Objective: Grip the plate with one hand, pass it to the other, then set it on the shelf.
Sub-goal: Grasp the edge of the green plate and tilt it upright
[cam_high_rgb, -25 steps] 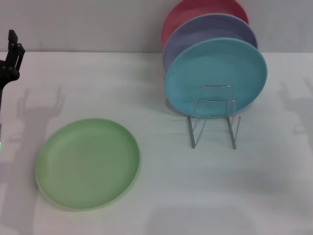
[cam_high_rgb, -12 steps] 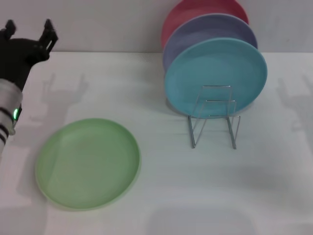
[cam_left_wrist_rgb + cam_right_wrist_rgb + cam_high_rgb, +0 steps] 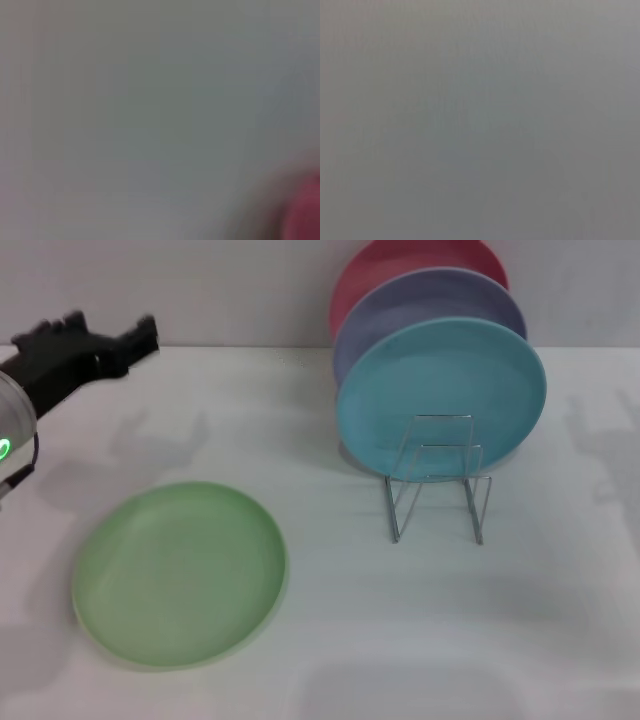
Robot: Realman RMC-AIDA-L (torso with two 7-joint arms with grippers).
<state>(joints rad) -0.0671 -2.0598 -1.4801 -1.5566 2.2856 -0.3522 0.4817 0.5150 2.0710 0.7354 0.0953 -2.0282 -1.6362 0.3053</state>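
Four round plates sit on one big flat white table (image 3: 330, 630). The table is the biggest thing here. Next in size is the round light green plastic plate (image 3: 180, 574). It lies flat near the front left of the table, well apart from the rack, and nothing touches it. It lies there so a gripper can grab its raised rim.

The turquoise-blue plate (image 3: 440, 398), the lavender plate (image 3: 430, 300) behind it and the pink-red plate (image 3: 400, 260) at the very back all stand on edge. The wire loops of the thin silver wire plate rack (image 3: 438, 480) hold them up, so they take little room. The front loops of the rack stand empty. I think the green plate should go there.

The black left gripper (image 3: 95, 340) hangs in the air over the far left of the table, beyond the green plate. Its fingers are set wide open. The right gripper is not in sight. No part of the job is done yet.
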